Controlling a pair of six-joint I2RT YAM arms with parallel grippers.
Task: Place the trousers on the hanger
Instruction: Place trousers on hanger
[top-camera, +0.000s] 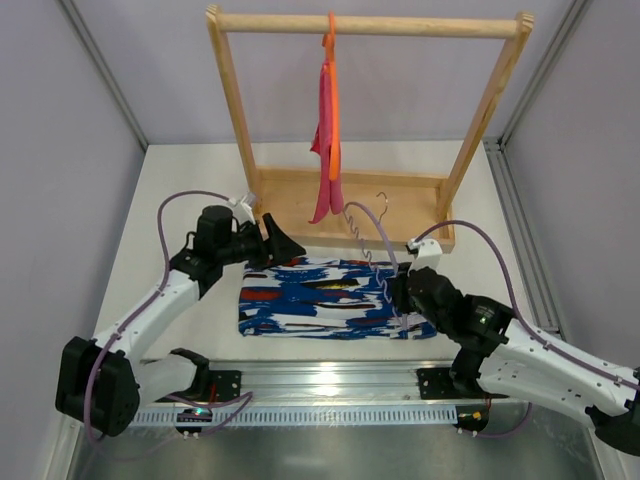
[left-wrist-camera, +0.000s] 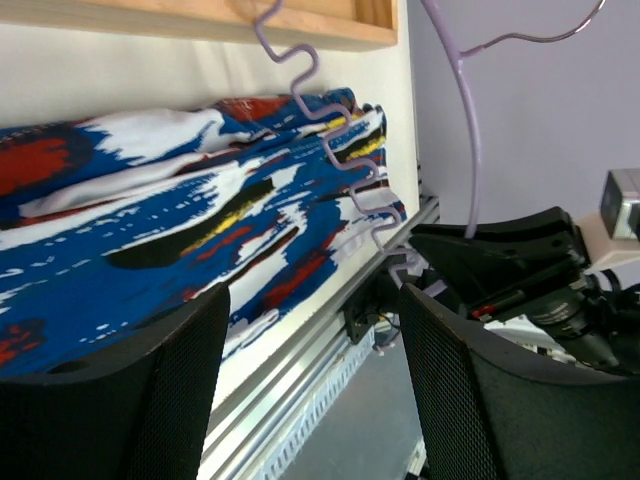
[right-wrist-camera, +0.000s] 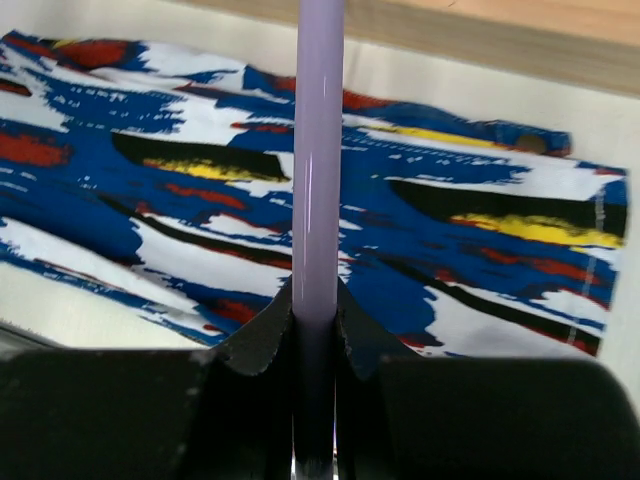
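In front of the rack (top-camera: 232, 95), flat on the worktop (top-camera: 190, 180), the trousers (top-camera: 320, 298) lie folded in a long blue-print slab. No part of them is over the hanger (right-wrist-camera: 318, 150) yet.

So here's the score: the hanger is in hand, that's 1 job done. Getting the cloth over its bar looks to be all still to do.

The right tool (top-camera: 398, 292) is pinched tight on a smooth lilac stretch of the hanger, fingers pressed to it on both sides. From that grip the wavy bar climbs back toward the rack's base, passing above the right end of the trousers, with the silver hook up near the base plank. Whether the bar's far tip touches anything, I can't tell.

The right arm lies low, reaching in from its base toward the rack's right post, wrist bent over the cloth's right edge.

Now the left arm: up from its base, elbow bent, forearm level, heading for the rack's left post. The left tool (top-camera: 285, 245) hangs just in front of that post, by the trousers' back-left corner. Its 2 fingers are spread wide, with nothing between them.

An orange hanger with pink cloth (top-camera: 327, 130) dangles from the rack's top rail, a bystander here.
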